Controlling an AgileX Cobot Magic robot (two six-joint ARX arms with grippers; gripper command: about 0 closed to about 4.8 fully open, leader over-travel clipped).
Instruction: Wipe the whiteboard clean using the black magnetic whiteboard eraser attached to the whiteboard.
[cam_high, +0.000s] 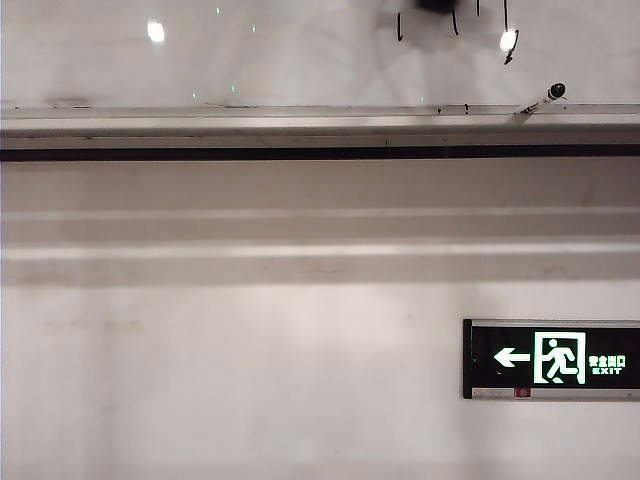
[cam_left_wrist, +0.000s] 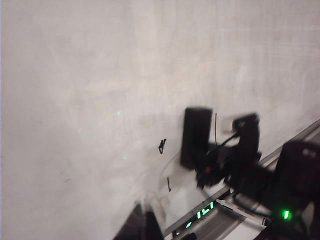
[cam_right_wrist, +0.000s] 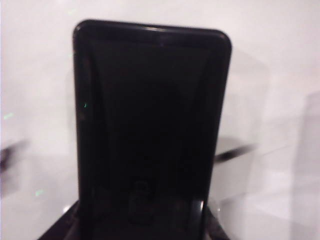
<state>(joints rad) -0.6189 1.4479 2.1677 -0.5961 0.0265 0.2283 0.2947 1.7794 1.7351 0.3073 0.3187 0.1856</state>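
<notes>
Here the black eraser (cam_right_wrist: 150, 130) lies flat against the whiteboard (cam_left_wrist: 90, 75), above its tray rail, held between the right gripper's (cam_left_wrist: 220, 155) fingers. The left gripper (cam_left_wrist: 142, 225) waits off the board, fingers closed on nothing, near 2 marker strokes (cam_left_wrist: 162, 145).

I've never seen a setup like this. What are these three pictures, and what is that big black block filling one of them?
It is a two-armed robot cleaning a whiteboard. One fixed camera faces the wall: the board above, a marker on its tray rail, an exit sign below. The other two cameras sit on the wrists. The right gripper holds the black eraser against the board, so it fills that picture. The left wrist camera watches that from the side; the left gripper, shut and empty, shows at the picture's edge. Marker strokes remain.
</notes>
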